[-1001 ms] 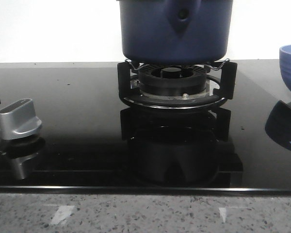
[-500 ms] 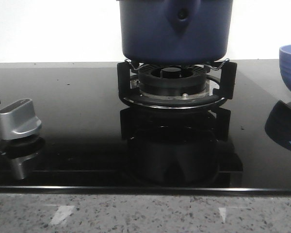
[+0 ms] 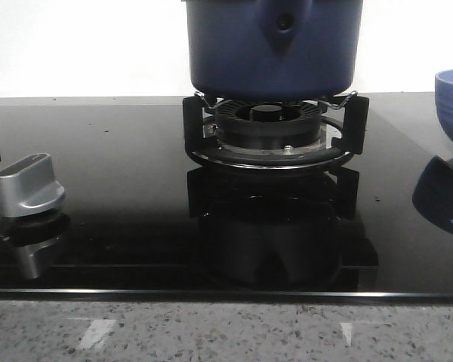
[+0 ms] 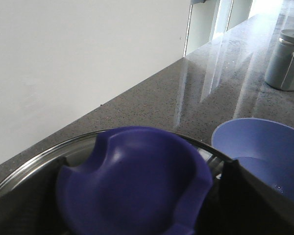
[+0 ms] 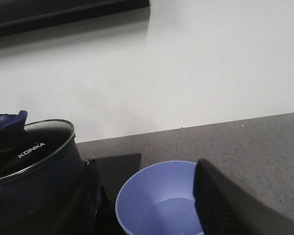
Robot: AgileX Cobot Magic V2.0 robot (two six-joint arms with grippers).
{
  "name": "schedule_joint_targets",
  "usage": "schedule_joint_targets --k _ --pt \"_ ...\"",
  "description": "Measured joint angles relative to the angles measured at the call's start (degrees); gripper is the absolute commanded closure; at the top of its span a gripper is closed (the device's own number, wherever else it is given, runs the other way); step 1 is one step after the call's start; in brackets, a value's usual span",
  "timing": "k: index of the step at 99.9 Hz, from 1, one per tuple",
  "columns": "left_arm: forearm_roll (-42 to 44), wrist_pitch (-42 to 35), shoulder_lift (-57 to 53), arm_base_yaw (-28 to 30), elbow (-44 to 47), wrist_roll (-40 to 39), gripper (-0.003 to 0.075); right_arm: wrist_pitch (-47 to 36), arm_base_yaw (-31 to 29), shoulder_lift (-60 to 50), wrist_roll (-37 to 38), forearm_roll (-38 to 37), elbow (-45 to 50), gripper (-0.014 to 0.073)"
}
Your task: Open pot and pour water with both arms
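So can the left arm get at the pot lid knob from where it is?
Probably yes: in the left wrist view the lid knob sits directly between the left gripper's fingers, nothing in between.

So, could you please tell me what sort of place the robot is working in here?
Most likely a kitchen: a dark blue pot sits on a gas burner set in a black glass hob, with a silver control knob and a speckled stone counter.
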Motion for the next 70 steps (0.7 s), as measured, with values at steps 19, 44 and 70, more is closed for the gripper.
schedule_joint_targets --k 19,44,70 --pt "0.1 0.4 0.0 0.0 -0.5 0.0 0.0187 0.0 0.0 0.0 0.0 0.0 0.0 0.0209" --pt "0.1 0.0 0.0 0.1 -0.5 0.0 0.0393 -0.1 0.0 0.0 0.0 0.0 0.0 0.0209" --pt "0.0 0.0 0.1 0.1 -0.5 -0.1 0.0503 -0.1 0.0 0.0 0.0 0.0 0.0 0.0209"
